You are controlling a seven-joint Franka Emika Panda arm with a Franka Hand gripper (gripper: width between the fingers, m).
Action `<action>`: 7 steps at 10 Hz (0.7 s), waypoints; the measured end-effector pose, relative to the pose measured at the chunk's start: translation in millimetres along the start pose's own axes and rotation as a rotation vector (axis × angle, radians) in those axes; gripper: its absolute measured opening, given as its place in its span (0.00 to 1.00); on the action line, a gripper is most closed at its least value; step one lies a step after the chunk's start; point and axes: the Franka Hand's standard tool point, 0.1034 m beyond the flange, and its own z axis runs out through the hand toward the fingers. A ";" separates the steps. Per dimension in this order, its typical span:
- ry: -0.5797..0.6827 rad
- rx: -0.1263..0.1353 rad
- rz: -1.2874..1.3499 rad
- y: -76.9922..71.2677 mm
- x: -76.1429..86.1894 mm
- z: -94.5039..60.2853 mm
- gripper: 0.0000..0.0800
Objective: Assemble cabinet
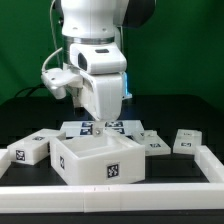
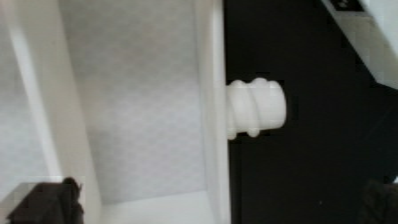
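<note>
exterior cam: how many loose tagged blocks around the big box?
3, by the exterior view: left block left of the cabinet; middle block just right of it; far block further right. More may hide behind the arm.

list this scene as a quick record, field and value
arm: white, lowered over the middle of the table
jaws: open, wide apart, a white wall between them
cabinet: white box, tag on its front face, just in front of the arm
peg: ribbed, white, sticking out of the wall in the wrist view
left block: tagged, loose, at the exterior view's left
right block: tagged, loose, at the exterior view's right
held: nothing that shows
</note>
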 end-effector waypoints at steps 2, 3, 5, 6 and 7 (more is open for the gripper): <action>0.005 0.003 0.003 -2.5 2.5 6.3 1.00; 0.008 0.006 0.001 -2.8 4.0 8.5 1.00; 0.016 0.016 -0.003 -4.5 7.1 15.0 1.00; 0.019 0.020 -0.004 -5.1 8.4 17.6 1.00; 0.023 0.026 -0.005 -6.2 9.3 20.7 1.00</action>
